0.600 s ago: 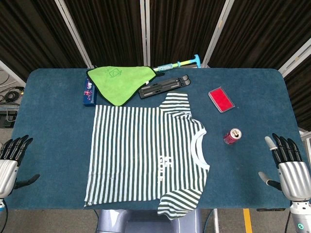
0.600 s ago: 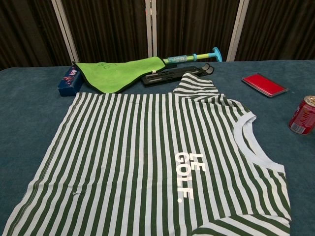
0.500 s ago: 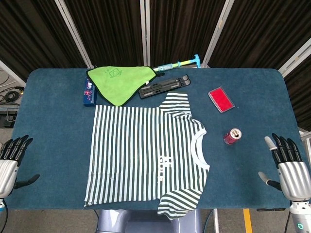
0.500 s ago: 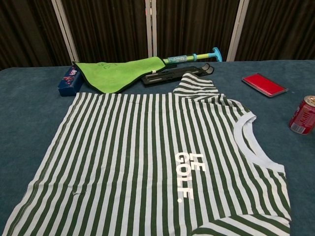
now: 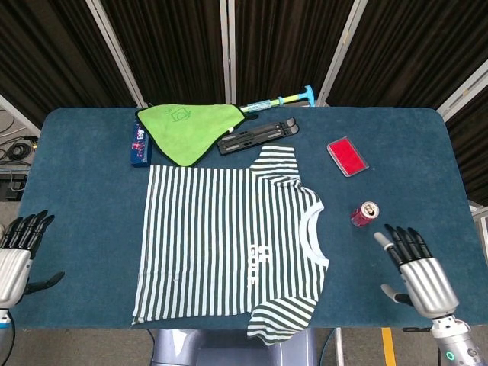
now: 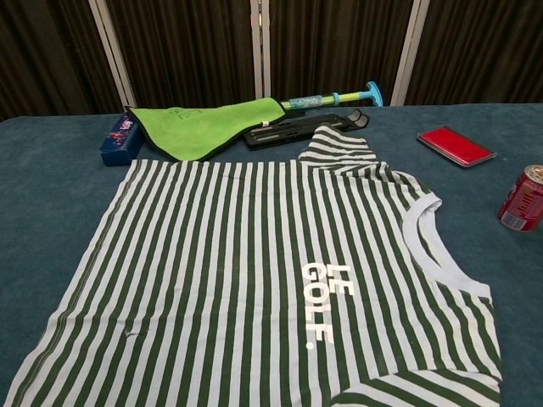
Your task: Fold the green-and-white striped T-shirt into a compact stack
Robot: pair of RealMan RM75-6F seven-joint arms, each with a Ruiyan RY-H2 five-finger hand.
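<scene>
Green-and-white striped cotton T-shirt (image 5: 229,240) spread flat, print up, mid-table w/ collar toward the right side and near sleeve hanging off the front edge; nothing folded yet. Right hand (image 5: 418,267) just past the red soda can (image 5: 366,214), left hand (image 5: 15,255) at the far left edge, both w/ fingers spread, holding nothing, well apart from the shirt. Best to pinch collar-side hem & shoulder cleanly, avoid the can, fold across in one smooth sweep.
</scene>
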